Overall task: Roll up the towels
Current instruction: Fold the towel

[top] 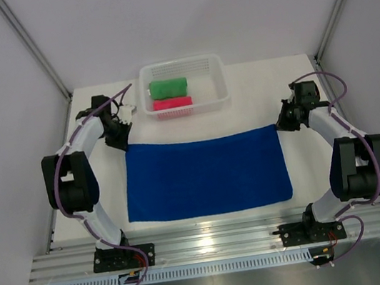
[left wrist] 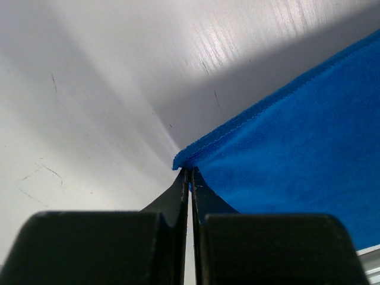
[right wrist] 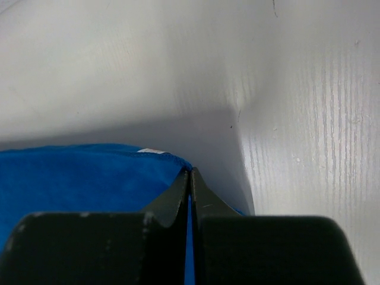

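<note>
The blue towel [top: 206, 176] lies spread flat in the middle of the table. My left gripper [top: 122, 142] is at its far left corner, jaws shut on that corner; the left wrist view shows the blue towel [left wrist: 297, 160] meeting the tips of the gripper [left wrist: 190, 172]. My right gripper [top: 282, 126] is shut on the far right corner, and blue cloth [right wrist: 77, 178] shows between the closed jaws of that gripper [right wrist: 190, 172]. A small white tag [right wrist: 151, 151] sits at that edge. The green towel [top: 168, 88] and the pink towel [top: 172, 103] lie rolled in the basket.
The white mesh basket [top: 219, 73] stands at the far middle of the table, just behind the blue towel's far edge. Bare white table [top: 309, 167] runs along both sides of the towel. A metal rail [top: 220, 239] carries the arm bases at the near edge.
</note>
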Controlling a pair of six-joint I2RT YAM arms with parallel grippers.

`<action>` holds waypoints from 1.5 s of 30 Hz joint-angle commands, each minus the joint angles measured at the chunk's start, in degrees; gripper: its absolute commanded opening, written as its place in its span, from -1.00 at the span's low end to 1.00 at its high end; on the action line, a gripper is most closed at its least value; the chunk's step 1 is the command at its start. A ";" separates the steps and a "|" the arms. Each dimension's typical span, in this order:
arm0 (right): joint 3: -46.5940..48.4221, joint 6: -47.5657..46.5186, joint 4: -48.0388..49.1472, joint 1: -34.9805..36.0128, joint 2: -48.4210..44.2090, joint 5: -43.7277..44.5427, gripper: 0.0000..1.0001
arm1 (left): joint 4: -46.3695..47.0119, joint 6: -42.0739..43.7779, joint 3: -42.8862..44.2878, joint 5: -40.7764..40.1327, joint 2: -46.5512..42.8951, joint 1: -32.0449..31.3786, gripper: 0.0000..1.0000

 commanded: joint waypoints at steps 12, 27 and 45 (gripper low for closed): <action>6.69 -0.25 6.37 -5.32 2.85 -4.17 -1.00 | -0.15 3.50 9.20 1.90 -3.39 0.86 -0.99; -3.75 3.69 2.43 -5.67 -6.28 -6.91 -1.00 | -0.50 10.36 -0.60 5.94 -10.23 1.82 -0.99; -21.25 11.43 -4.70 -5.85 -25.17 -1.09 -1.00 | -0.41 12.38 -16.26 6.29 -20.62 5.17 -0.99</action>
